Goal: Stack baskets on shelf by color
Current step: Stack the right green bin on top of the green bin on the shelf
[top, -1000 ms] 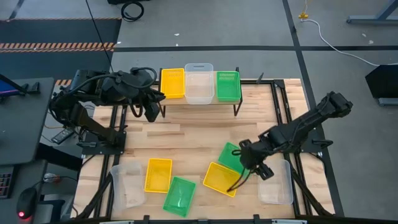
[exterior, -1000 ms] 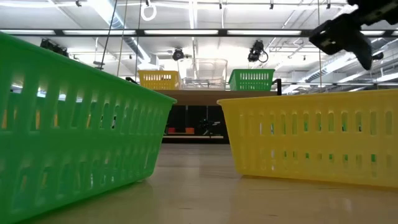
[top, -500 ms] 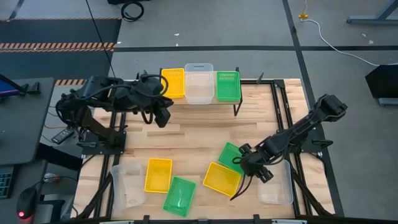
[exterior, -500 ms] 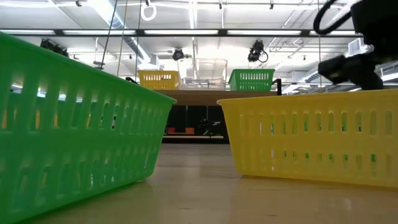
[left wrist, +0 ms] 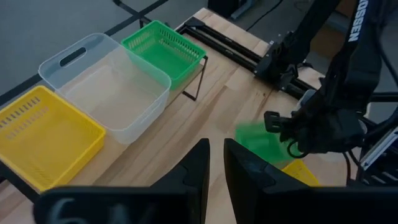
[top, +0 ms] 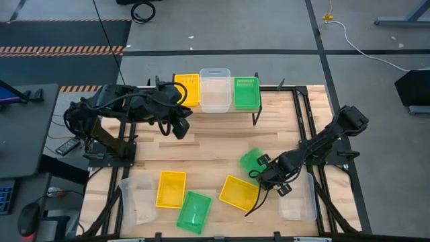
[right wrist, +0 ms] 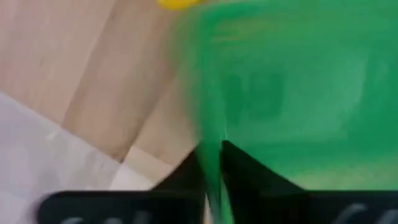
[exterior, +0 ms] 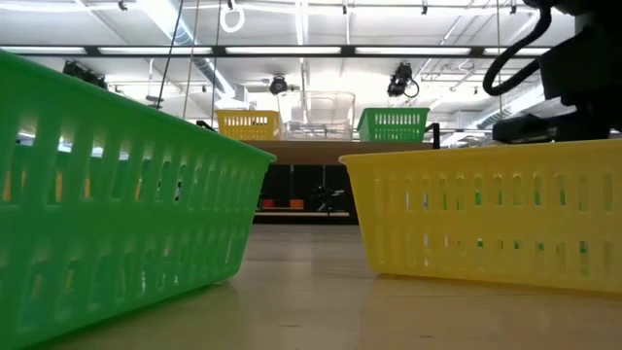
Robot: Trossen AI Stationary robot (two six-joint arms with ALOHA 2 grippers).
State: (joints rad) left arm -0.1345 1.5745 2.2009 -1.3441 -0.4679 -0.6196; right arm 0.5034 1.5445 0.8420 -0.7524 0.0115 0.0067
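Lying nearest on the bench are a slotted green basket, two yellow baskets and two clear bins. Farther in, a blurred green bin is pinched by its rim in the right hand. The left hand, fingers nearly together and holding nothing, is held before the shelf, where yellow, clear and green baskets are set side by side.
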